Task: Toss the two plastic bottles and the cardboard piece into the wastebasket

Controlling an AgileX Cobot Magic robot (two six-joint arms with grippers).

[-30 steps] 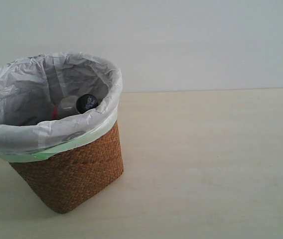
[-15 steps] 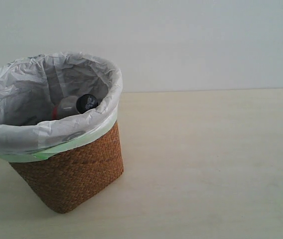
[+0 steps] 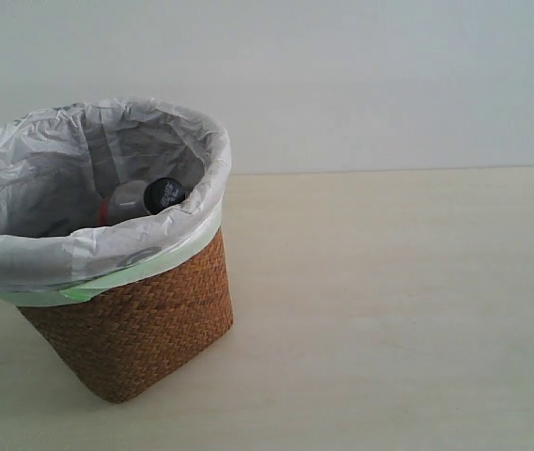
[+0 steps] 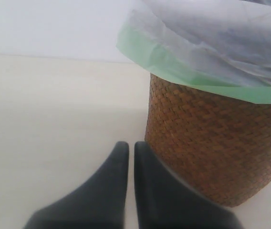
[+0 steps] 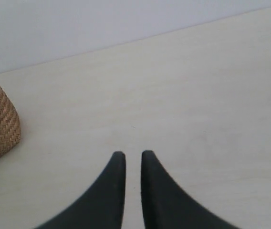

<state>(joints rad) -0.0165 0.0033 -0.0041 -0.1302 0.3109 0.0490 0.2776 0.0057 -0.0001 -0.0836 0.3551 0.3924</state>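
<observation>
My left end effector (image 4: 127,149) (narrow, empty) sits just beside the basket (image 4: 212,143); a bump could tip it. Right end effector (image 5: 133,157) narrow too.

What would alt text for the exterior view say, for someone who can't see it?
A brown woven wastebasket lined with a crinkled white bag stands at the left of a pale table. Inside it, a clear bottle's black cap shows above the rim. No robot arm is visible.
</observation>
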